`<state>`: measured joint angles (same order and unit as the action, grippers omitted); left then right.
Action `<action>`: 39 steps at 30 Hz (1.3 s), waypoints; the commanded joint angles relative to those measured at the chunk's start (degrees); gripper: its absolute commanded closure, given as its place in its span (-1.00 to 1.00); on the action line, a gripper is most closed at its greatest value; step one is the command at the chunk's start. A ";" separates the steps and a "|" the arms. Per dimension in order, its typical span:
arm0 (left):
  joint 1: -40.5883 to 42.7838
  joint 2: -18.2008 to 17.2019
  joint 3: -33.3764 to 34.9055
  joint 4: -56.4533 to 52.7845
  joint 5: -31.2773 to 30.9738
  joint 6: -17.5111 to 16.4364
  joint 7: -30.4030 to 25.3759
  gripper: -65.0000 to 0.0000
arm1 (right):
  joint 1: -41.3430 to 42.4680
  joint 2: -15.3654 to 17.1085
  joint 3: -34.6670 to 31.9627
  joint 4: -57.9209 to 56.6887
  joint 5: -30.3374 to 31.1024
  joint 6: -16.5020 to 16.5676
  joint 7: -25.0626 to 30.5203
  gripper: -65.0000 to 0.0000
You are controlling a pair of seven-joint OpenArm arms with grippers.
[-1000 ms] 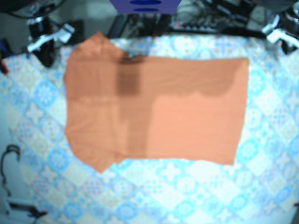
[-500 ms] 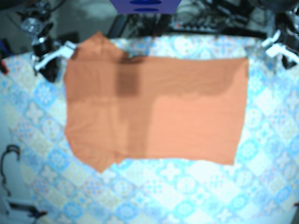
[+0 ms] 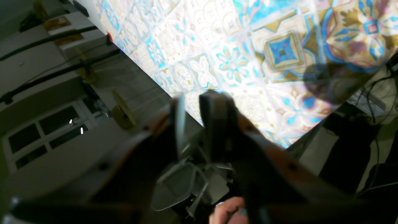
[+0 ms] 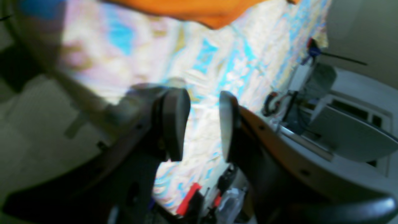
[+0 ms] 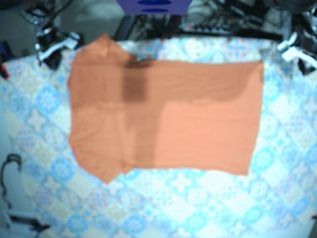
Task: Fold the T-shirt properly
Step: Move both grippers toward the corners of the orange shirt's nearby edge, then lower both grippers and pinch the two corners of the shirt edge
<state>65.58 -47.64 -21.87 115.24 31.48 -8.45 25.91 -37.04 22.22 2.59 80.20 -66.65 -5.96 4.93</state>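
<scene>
Up close, the right tool [image 4: 202, 124] has its two dark fingers [image 4: 174, 124] set a modest gap apart, with nothing between them. Beyond its tips lies the patterned blue-and-white table [image 4: 199, 65], and an edge of the orange T-shirt [image 4: 192, 9] shows at the top of that view. The left tool [image 3: 191, 121] has its fingers parted by only a narrow slit and is likewise empty. It hangs over the table's edge, with the tiled pattern ahead of it and dim floor below.

From above, the right tool sits by the table's far corner on the view's left, just beside the T-shirt's upper sleeve. The left tool is at the far corner on the view's right, apart from the cloth. The T-shirt lies flat across the middle of the table, sleeves pointing toward the view's left and its straight edge toward the right. A darker band runs along its top and down its middle.
</scene>
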 commanded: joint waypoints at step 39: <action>0.40 -0.58 -0.51 0.58 0.56 0.84 0.24 0.45 | -1.69 -2.48 -12.30 -0.78 -0.03 -1.03 0.13 0.15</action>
<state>65.58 -47.64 -21.87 115.24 31.48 -8.47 25.93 -37.93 19.38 -9.26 79.90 -66.41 -10.28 4.05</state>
